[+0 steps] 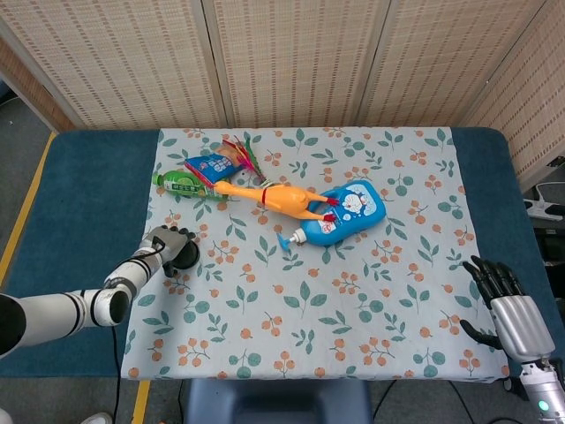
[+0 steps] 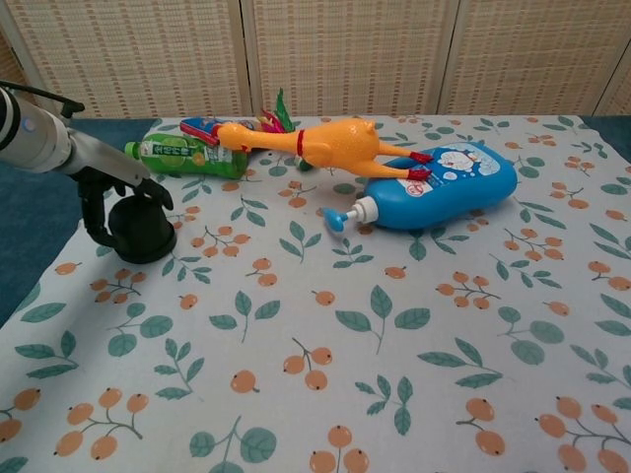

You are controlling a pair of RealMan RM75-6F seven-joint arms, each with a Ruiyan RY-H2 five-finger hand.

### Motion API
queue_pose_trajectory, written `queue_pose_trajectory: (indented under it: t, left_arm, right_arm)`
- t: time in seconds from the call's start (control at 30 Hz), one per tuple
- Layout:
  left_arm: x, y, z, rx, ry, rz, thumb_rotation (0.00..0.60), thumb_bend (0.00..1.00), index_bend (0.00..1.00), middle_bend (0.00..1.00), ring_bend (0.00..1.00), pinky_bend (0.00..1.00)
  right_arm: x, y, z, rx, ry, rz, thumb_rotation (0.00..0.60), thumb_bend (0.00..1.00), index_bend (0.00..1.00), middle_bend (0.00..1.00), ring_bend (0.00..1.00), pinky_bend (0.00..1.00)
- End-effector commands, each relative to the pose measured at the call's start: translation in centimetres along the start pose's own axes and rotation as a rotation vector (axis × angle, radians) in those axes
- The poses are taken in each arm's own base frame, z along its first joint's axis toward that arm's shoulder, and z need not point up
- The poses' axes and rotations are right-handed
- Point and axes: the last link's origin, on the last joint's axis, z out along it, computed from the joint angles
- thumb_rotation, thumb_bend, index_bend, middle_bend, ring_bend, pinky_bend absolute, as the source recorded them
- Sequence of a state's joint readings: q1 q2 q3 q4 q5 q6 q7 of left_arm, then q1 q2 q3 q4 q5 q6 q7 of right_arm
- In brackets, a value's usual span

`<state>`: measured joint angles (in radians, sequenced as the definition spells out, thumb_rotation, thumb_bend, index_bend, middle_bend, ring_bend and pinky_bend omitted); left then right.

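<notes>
At the left of the head view, the left hand sits over a black round object on the leaf-and-berry patterned cloth that covers the blue counter. In the chest view the dark fingers curl down around the top and left side of the black round object; they look to be touching it, but whether they actually grip it cannot be told. The object stands on the cloth at the left middle of the frame.

Above it, toward the upper left, a green bottle lies on its side, with a blue snack packet just beside it. A yellow rubber chicken stretches from the bottle toward the centre, its red feet resting against a blue pump bottle that lies flat, its nozzle pointing to the lower left.

At the lower right corner of the head view, the right hand hovers by the counter's edge, well apart from everything, its fingers spread and holding nothing.
</notes>
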<state>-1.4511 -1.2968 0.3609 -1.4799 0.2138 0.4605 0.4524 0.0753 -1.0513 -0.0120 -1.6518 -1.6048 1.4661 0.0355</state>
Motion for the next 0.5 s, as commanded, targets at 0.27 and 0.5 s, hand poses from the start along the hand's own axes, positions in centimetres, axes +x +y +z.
queue_pose_trajectory:
  t: [0.27, 0.5]
  left_arm:
    - [-0.02, 1.14, 0.77, 0.014, -0.01, 0.038, 0.6, 0.35, 0.0, 0.0, 0.0, 0.11]
    - [0.05, 1.18, 1.16, 0.034, -0.006, 0.063, 0.6, 0.34, 0.0, 0.0, 0.0, 0.17]
  right_arm:
    - [-0.13, 0.04, -0.06, -0.003, -0.008, -0.006, 0.6, 0.13, 0.0, 0.0, 0.0, 0.0]
    - [-0.27, 0.03, 0.03, -0.004, -0.016, -0.008, 0.6, 0.13, 0.0, 0.0, 0.0, 0.0]
